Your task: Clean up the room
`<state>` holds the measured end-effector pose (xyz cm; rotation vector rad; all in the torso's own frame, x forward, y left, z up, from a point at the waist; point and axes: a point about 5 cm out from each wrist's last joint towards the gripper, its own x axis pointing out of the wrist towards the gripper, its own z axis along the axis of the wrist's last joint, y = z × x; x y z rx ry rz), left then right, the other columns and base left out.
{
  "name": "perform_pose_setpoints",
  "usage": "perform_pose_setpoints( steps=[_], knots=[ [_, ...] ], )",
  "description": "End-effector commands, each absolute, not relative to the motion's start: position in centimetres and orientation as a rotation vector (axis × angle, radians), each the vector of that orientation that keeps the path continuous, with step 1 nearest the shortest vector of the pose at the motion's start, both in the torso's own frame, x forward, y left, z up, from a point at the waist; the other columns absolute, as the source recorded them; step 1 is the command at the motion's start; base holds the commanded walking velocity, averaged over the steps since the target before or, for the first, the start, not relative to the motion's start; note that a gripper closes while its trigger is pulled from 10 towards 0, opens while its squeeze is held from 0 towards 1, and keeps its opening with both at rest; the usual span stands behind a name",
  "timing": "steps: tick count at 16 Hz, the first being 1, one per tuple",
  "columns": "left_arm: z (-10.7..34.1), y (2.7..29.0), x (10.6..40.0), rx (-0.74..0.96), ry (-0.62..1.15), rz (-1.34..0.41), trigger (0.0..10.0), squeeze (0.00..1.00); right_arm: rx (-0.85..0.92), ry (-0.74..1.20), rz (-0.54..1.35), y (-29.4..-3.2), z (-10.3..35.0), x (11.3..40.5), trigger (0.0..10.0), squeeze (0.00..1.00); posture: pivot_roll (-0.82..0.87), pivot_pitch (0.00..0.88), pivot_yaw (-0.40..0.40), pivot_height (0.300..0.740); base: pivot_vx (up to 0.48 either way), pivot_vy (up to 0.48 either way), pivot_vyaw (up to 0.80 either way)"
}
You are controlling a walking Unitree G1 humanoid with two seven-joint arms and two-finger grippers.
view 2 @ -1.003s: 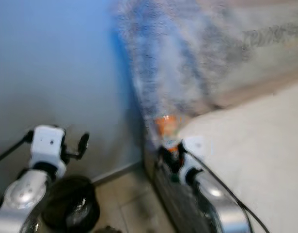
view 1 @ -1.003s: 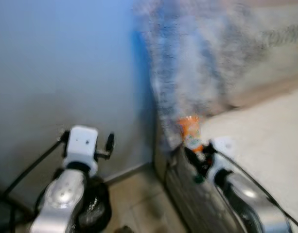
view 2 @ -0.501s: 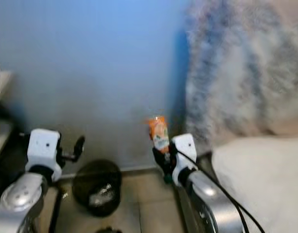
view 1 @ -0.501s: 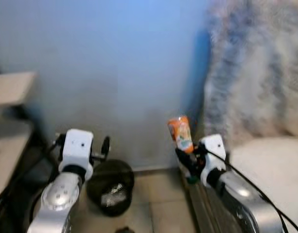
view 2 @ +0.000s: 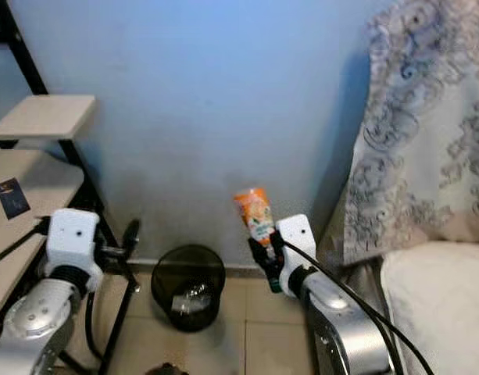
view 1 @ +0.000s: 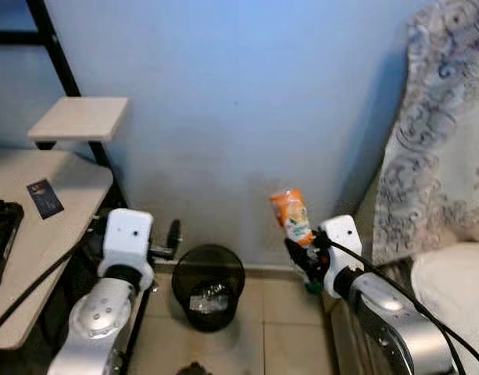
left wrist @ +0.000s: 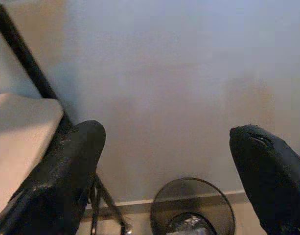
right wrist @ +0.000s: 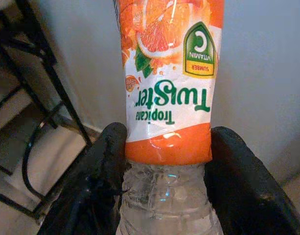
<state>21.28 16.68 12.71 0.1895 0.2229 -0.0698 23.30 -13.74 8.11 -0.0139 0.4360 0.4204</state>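
Blue wall; bottle [right wrist: 167,98] in right end effector [right wrist: 167,191].

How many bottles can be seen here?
1: the bottle is held between the right gripper's fingers, up near the wall, right of the bin. Others may be hidden.

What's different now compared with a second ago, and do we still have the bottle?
Mostly the view changed: the robot turned left, away from the bed, so the wooden desk came into sight. The right gripper stays shut on the orange-labelled bottle, held bottom-up, now right of the bin. The left gripper remains open and empty, as before.
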Motion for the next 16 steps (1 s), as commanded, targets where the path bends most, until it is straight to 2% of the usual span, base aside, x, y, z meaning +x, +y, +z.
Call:
perform_pose_setpoints(
  steps=[1, 6, 7, 13, 16],
  knots=[
    [12.98, 16.68, 21.32, 0.19, 0.217, -0.074, 10.0, 0.0, -0.023, 0.421, 0.404, -13.99, 8.38, 23.59, 10.0, 0.0, 0.06, 0.0, -0.008, 0.74, 0.27, 0.0, 0.0],
    [12.98, 16.73, 21.26, 0.184, 0.219, -0.08, 10.0, 0.0, -0.022, 0.415, 0.394, -14.01, 8.27, 23.69, 10.0, 0.0, 0.06, 0.0, -0.005, 0.74, 0.318, 0.0, 0.0],
    [12.98, 16.73, 21.26, 0.183, 0.22, -0.082, 10.0, 0.0, -0.065, 0.4, 0.421, -13.8, 8.39, 23.63, 10.0, 0.0, 0.06, 0.0, -0.004, 0.74, 0.337, 0.0, 0.0],
    [12.96, 16.77, 21.14, 0.186, 0.223, -0.086, 10.0, 0.0, -0.091, 0.401, 0.453, -13.32, 8.25, 23.61, 10.0, 0.0, 0.07, 0.0, -0.008, 0.74, 0.334, 0.0, 0.8],
    [12.93, 16.77, 21.04, 0.191, 0.227, -0.09, 10.0, 0.0, -0.081, 0.412, 0.448, -13.35, 8.01, 23.59, 10.0, 0.0, 0.07, 0.0, -0.009, 0.74, 0.334, 0.0, 0.17]
  ],
)
